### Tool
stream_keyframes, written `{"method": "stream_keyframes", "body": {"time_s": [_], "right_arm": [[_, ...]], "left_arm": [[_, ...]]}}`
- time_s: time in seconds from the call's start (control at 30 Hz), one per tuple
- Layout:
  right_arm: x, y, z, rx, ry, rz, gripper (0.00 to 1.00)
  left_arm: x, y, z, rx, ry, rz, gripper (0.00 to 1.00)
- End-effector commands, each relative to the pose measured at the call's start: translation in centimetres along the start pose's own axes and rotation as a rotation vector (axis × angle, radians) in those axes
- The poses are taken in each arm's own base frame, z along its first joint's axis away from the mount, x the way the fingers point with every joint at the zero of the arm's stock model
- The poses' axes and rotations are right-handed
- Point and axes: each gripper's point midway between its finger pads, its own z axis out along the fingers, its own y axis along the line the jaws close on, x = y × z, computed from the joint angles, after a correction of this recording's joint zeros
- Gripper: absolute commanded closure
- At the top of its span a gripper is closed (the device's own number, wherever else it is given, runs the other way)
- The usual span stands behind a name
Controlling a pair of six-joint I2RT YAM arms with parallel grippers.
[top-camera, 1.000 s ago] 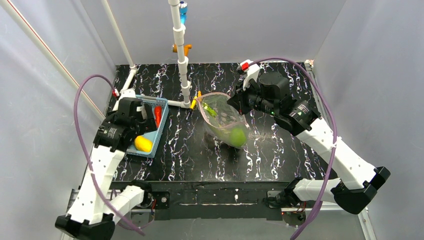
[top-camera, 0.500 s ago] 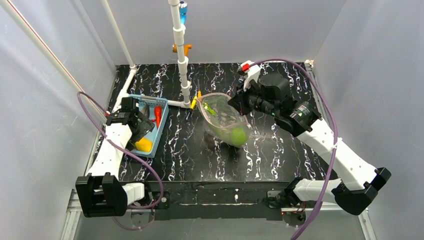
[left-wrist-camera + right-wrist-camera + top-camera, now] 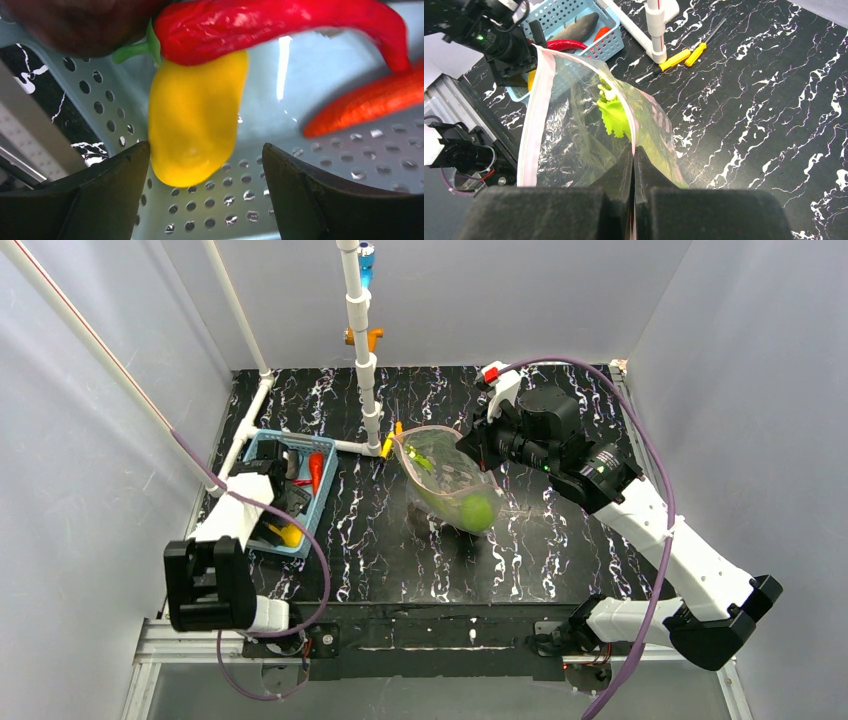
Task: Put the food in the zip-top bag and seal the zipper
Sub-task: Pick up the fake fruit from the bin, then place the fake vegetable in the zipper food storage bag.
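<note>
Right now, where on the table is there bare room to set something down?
The widest bare patch of the black marbled table lies along the near edge, between the light-blue mesh basket and the clear zip-top bag. Another lies right of the bag, under the right arm. Crowded: the basket, and around the white pipe stand with yellow-handled screwdrivers.

On a black, white-veined table (image 3: 560,540), a light-blue perforated plastic basket (image 3: 326,490) is set by the left edge, a clear plastic zip-top bag (image 3: 445,475) near the centre, and two yellow-handled screwdrivers (image 3: 390,445) are laid just beyond it.
</note>
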Motion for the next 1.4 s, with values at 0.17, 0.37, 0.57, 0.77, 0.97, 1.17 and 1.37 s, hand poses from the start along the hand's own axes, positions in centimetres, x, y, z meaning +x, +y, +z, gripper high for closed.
{"method": "stream_keyframes", "body": {"time_s": [0.17,0.37,0.57,0.77,0.97,1.17,1.37], "right_arm": [[-1.9,0.2,-0.9,-0.003,-0.079,-0.014,0.99],[-2.0,0.2,-0.9,-0.001,-0.083,-0.014,0.99],[-1.9,0.4,-0.6,-0.012,-0.079,-0.011,0.99],[-2.0,0.5,-0.6,-0.017,-0.081,-0.006,0.99],[-2.0,0.7,-0.5,-0.026,-0.077,0.002,0.99],[-2.1,0.7,-0.6,-0.028,-0.078,0.006,0.99],[-2.5,1.0,-0.5,-0.037,-0.080,0.007,0.99]], "left_arm": [[1.3,2.1,2.6,-0.162,0.065,-0.032,0.32],[-0.3,1.9,0.8,-0.115,0.002,-0.018,0.51],[-2.7,1.3,-4.1,0.015,-0.103,-0.012,0.54],[-2.7,-1.5,-9.6,0.351,-0.142,0.072,0.54],[2.0,-7.7,-19.1,1.002,-0.006,0.341,0.51],[4.9,-10.1,-30.8,1.568,0.101,0.508,0.58],[12.3,-10.0,-39.7,1.810,0.140,0.805,0.65]]}}
